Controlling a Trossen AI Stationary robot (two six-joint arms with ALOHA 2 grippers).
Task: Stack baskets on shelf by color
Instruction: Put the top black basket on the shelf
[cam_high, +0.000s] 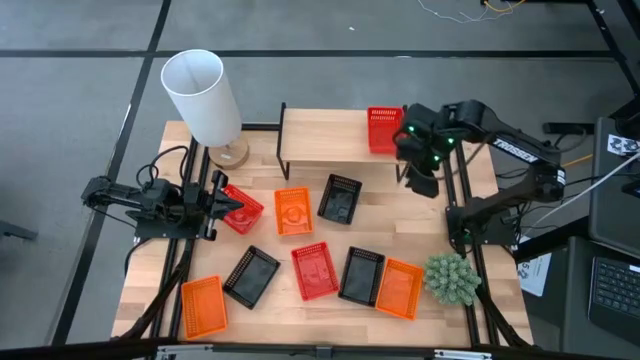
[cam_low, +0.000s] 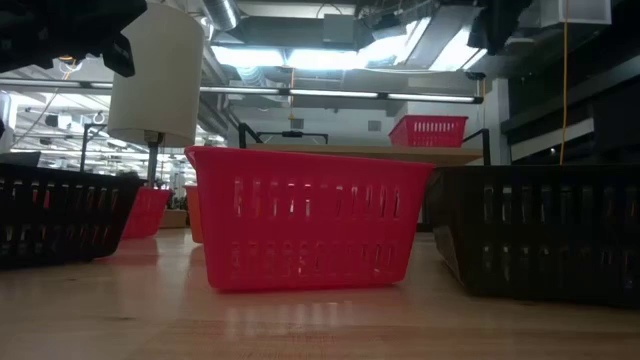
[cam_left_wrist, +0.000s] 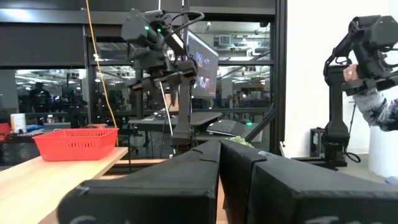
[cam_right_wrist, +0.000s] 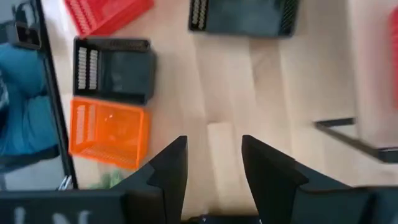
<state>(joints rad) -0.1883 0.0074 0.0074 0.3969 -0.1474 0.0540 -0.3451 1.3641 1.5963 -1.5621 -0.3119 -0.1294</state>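
One red basket (cam_high: 384, 130) sits on the shelf (cam_high: 325, 137), beside the right pincer (cam_high: 421, 178) (fingers apart, empty).

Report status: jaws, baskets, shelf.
Right gripper off shelf edge, jaws open, empty. Left gripper by a red basket. One red basket on shelf; eight on table.

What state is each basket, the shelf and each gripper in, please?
shelf: holding one basket only
red basket: upright, alone on the shelf
other eight baskets: loose on table, unstacked
right gripper: open, empty, beside the shelf
left gripper: raised at the table's left side
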